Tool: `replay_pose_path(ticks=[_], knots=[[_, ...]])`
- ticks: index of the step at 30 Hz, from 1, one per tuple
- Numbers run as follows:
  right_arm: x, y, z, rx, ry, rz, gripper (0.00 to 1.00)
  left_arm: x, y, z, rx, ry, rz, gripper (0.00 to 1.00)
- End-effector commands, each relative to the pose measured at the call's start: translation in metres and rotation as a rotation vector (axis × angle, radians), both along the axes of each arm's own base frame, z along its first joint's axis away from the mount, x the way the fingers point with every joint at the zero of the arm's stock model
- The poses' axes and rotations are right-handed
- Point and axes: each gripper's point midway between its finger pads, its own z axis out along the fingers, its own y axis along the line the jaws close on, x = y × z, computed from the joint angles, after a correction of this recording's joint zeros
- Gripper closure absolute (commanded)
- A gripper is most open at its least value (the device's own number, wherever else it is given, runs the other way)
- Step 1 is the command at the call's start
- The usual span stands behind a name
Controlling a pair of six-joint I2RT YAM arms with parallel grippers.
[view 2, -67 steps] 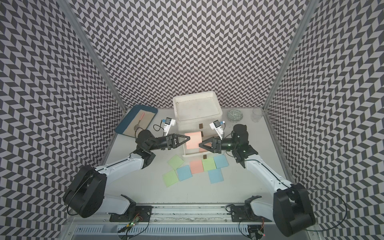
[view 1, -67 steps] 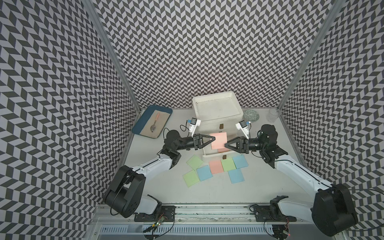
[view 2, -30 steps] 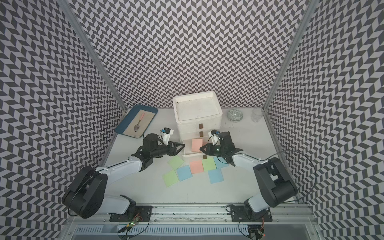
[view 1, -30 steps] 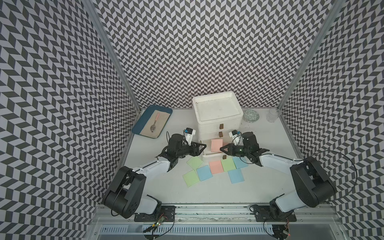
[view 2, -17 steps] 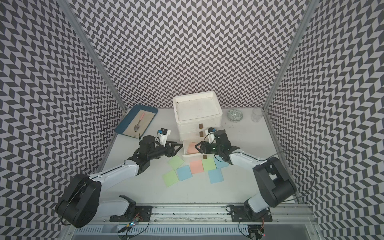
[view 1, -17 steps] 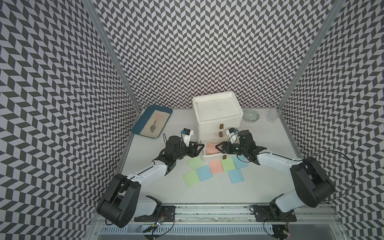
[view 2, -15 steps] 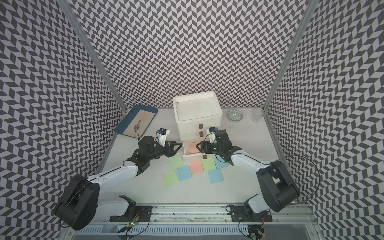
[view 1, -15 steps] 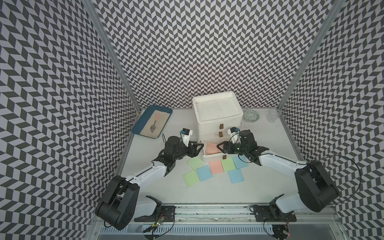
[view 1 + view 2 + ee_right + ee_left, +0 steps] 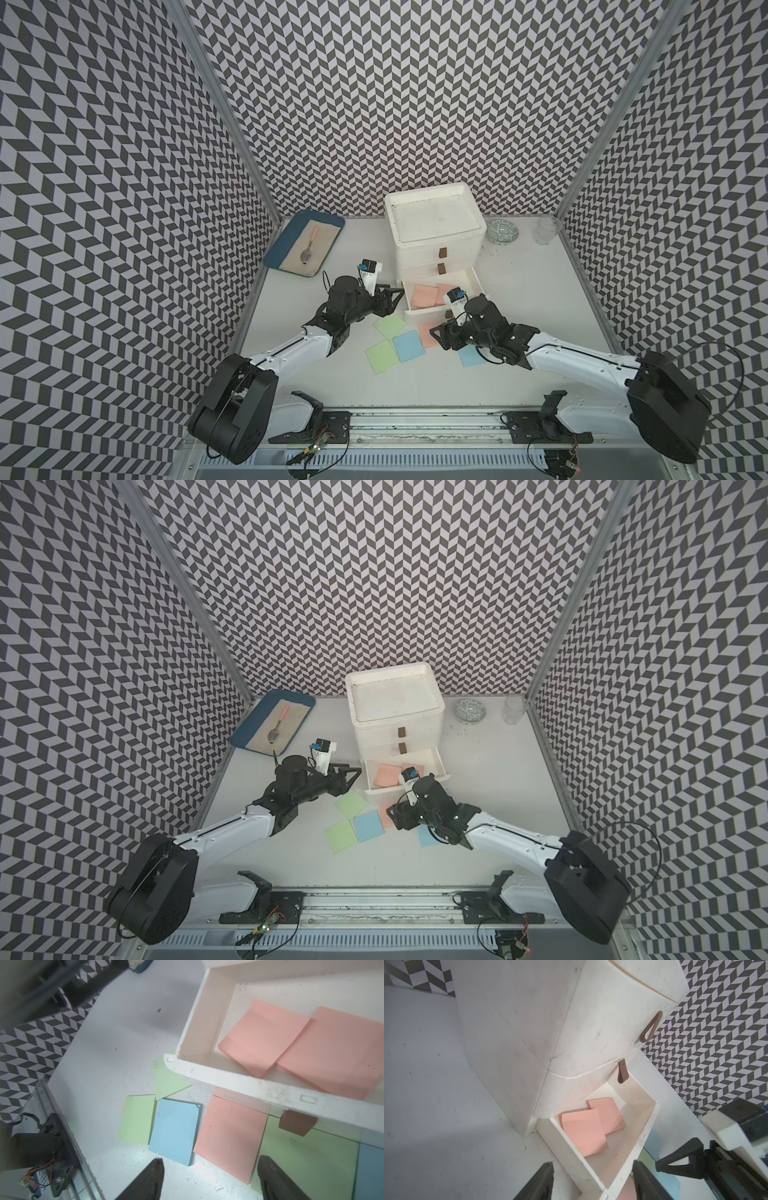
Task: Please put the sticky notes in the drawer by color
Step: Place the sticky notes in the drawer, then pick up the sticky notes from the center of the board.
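Observation:
The white drawer unit (image 9: 436, 232) has its bottom drawer (image 9: 420, 321) pulled out, with two pink sticky notes (image 9: 424, 296) lying inside, also seen in the left wrist view (image 9: 583, 1134). On the table in front lie green notes (image 9: 390, 327), a blue note (image 9: 409, 345), a pink note (image 9: 228, 1132) and another blue note (image 9: 473, 356). My left gripper (image 9: 397, 297) stands open beside the drawer's left front corner. My right gripper (image 9: 436, 338) hangs open just above the table's pink note, holding nothing. One green note (image 9: 307, 1157) lies partly under the drawer front.
A blue tray (image 9: 291, 241) with a spoon sits at the back left. A small patterned bowl (image 9: 503, 232) and a glass (image 9: 546, 230) stand at the back right. The arms' base rail (image 9: 415, 426) runs along the front edge.
My right gripper has opened and left a pink note in the drawer, then drawn back toward the front over the notes on the table. The left gripper has opened by the drawer.

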Motion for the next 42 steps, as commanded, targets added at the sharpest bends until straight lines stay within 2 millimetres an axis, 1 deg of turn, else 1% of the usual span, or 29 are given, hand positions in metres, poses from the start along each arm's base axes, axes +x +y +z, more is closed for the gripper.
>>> replay_pose_path(ticks=[1,6,10,12,14,19,22,27,32,38,40,42], knots=[[0.011,0.022,0.013,0.068,-0.036,0.012,0.26,0.0,0.002,0.009,-0.004,-0.047,0.011,0.37],[0.013,0.042,0.007,0.087,-0.027,0.05,0.29,-0.001,0.003,0.013,-0.007,-0.056,0.01,0.37],[0.014,0.051,-0.001,0.088,-0.013,0.068,0.33,0.0,0.007,0.011,0.003,-0.061,0.033,0.37],[0.017,0.052,-0.005,0.077,-0.013,0.063,0.34,0.0,0.006,0.011,0.0,-0.06,0.028,0.37],[0.018,0.051,-0.014,0.056,0.001,0.054,0.34,0.0,0.005,0.012,-0.003,-0.06,0.025,0.37],[0.008,0.042,-0.043,0.019,0.071,0.042,0.33,0.0,0.006,0.009,0.003,-0.055,0.033,0.37],[-0.001,0.035,-0.059,-0.004,0.111,0.034,0.33,-0.001,0.004,0.012,-0.007,-0.058,0.02,0.37],[-0.024,0.019,-0.075,-0.013,0.193,0.027,0.33,-0.001,0.005,0.012,-0.005,-0.058,0.024,0.37],[-0.06,0.004,-0.09,-0.056,0.283,0.029,0.33,-0.002,0.003,0.015,-0.014,-0.061,0.013,0.37],[-0.111,-0.006,-0.089,-0.089,0.369,0.043,0.33,-0.002,0.004,0.016,-0.013,-0.063,0.018,0.37],[-0.12,-0.011,-0.088,-0.092,0.381,0.033,0.32,-0.003,0.004,0.015,-0.016,-0.06,0.012,0.37],[-0.118,-0.016,-0.083,-0.101,0.365,0.017,0.31,-0.003,0.003,0.016,-0.021,-0.06,0.011,0.37]])
